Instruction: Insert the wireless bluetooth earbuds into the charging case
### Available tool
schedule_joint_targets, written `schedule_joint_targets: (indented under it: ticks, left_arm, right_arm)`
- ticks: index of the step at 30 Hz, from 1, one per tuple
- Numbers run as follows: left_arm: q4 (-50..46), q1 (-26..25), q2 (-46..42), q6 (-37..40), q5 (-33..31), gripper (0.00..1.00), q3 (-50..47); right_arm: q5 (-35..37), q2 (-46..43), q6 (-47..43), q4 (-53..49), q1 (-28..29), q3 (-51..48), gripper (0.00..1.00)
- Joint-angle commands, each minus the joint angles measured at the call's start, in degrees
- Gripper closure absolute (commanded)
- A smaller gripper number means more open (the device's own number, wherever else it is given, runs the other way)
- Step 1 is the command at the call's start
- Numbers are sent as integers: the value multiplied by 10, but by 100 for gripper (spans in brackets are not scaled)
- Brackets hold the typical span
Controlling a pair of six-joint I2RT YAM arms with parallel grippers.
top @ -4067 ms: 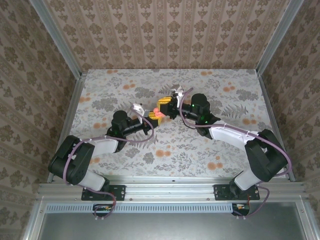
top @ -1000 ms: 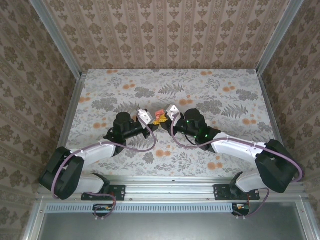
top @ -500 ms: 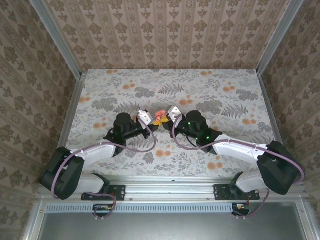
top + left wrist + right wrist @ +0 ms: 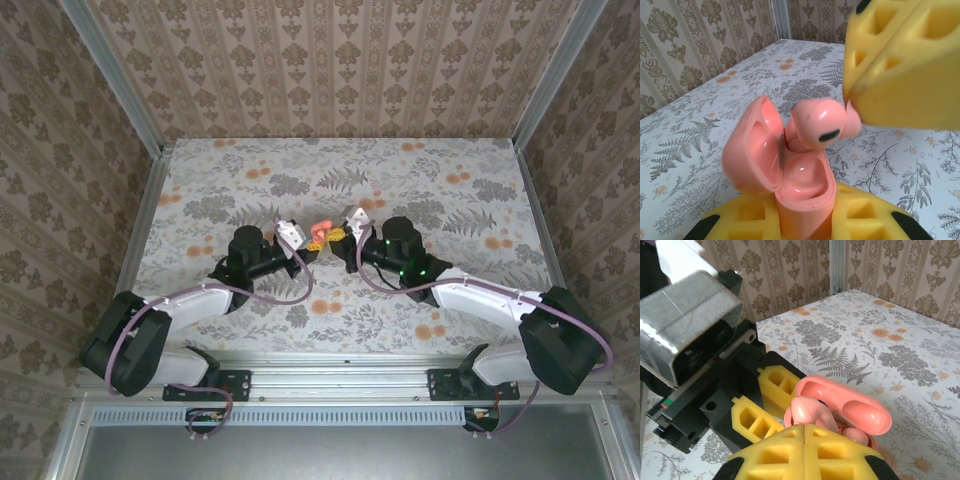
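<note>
Top view first: the left gripper (image 4: 308,241) and right gripper (image 4: 338,236) meet nose to nose in the middle of the desk (image 4: 450,160), with the pink charging case (image 4: 319,231) between them. Compared with a second ago, the right wrist sits a bit further right and its jaws have finished squeezing down.

Left wrist cam: the left gripper (image 4: 800,220) has its jaws pinching the pink charging case (image 4: 800,185) from below, with the lid (image 4: 751,145) flipped open. The pink earbud (image 4: 817,121) is touching the right gripper's closed tips and sits right at the case mouth, its head clearly above the rim.

Right wrist cam: the right gripper (image 4: 804,434) has its jaws pressed together with nothing between them, against the pink earbud (image 4: 807,412). The pink charging case (image 4: 860,415) is just beyond, held by the left gripper (image 4: 767,400).

My read: the pink earbud isn't held by the right gripper now and is lined up, but it's not seated yet. It probably needs a push down into its socket. I can't tell if the other socket is filled.
</note>
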Motion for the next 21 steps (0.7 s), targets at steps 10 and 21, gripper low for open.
schedule_joint_targets:
  ticks: [10,21]
  left_arm:
    - [36,-2,8,-15,14,87,-4]
    - [53,-2,5,-25,16,87,-10]
  right_arm:
    - [-134,0,94,65,-31,2,100]
    - [-222,29,196,133,-68,3,100]
